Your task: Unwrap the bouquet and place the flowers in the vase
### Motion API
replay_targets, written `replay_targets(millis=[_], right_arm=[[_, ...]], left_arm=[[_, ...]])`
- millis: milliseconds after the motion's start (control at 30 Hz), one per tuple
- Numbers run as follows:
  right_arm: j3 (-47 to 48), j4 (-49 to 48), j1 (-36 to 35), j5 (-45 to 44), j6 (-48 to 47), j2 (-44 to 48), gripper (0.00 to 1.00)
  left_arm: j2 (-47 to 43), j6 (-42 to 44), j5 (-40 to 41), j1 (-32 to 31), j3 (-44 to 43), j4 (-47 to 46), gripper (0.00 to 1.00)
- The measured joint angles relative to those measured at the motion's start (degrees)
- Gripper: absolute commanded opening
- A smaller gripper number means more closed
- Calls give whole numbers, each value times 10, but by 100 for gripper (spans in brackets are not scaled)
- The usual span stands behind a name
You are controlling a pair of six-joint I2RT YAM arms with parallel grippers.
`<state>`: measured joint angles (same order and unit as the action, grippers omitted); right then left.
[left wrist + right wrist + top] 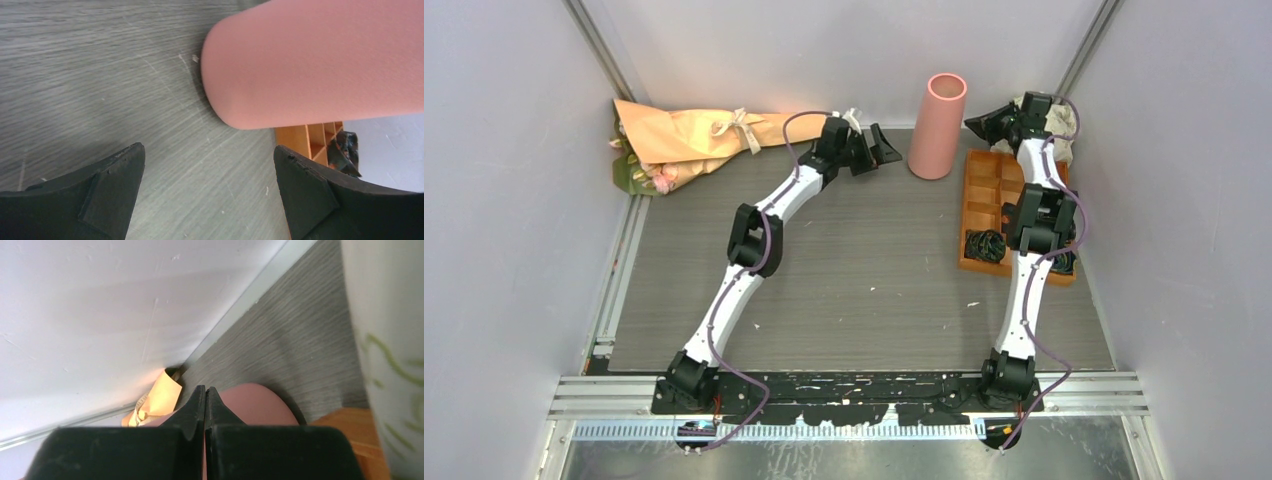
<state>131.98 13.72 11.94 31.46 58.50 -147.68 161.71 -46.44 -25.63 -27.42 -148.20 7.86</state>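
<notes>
Hovered left end effector wide open just beside the upright vase, right end effector shut, empty. Risked toppling it with one careless sweep.

Closed right end effector before vase

I can read no writing, number, brand or sign on anything in my views. The only printed marks I see are green curling strokes on the white paper close against my right-side camera. They are too blurred for me to tell whether they are letters or just a pattern.
</notes>
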Motion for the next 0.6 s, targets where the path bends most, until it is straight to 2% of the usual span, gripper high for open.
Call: replay_targets(millis=[133,267,433,500,600], right_arm=[[27,-6,-5,13,7,-21,1],[27,-7,-15,24,8,-25,1],[27,-9,-26,32,8,-25,1],[34,-9,-32,35,8,-31,1],[56,-8,-37,37,6,-48,1]], left_arm=[[22,-14,22,0,-7,-15,71],[34,-40,32,0,-8,-34,50],[42,-55,42,0,-8,-38,16],[42,-61,46,-1,-8,-42,15],[44,-61,54,-4,-8,-53,19]])
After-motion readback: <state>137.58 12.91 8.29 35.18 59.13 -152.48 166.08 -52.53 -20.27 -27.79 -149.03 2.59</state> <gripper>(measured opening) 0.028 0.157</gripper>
